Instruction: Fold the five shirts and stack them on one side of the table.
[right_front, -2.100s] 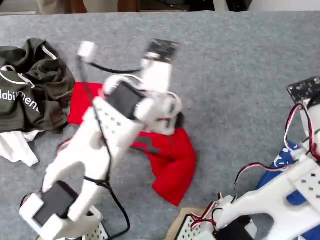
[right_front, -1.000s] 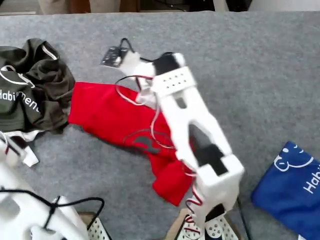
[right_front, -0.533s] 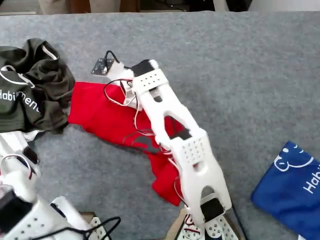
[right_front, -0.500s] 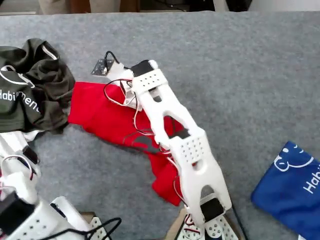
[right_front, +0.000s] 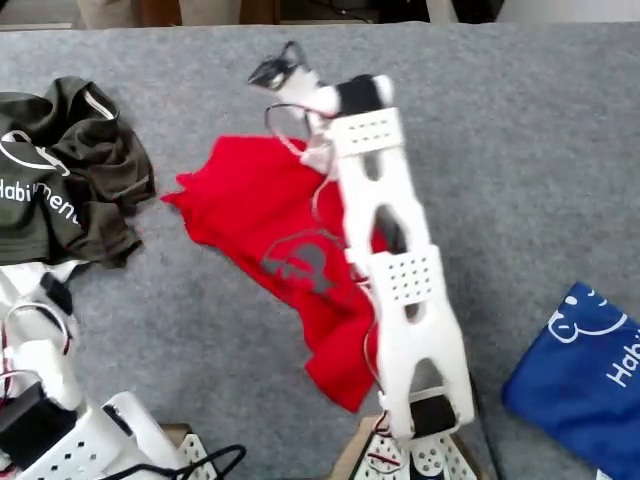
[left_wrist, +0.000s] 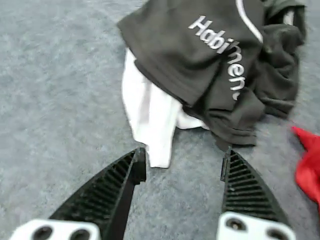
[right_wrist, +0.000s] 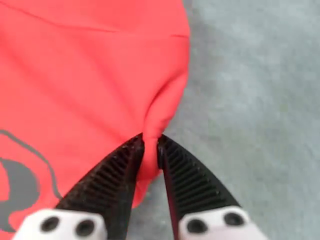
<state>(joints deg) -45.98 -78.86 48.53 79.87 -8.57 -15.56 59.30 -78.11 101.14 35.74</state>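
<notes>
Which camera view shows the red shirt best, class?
The high view: nearly the whole red shirt lies spread, graphic visible. The right wrist view gives the edge pinched by the right gripper; the left wrist view, a corner.

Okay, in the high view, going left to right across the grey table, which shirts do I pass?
crumpled dark shirt with white lettering → red shirt with a grey print → blue shirt with white lettering
</notes>
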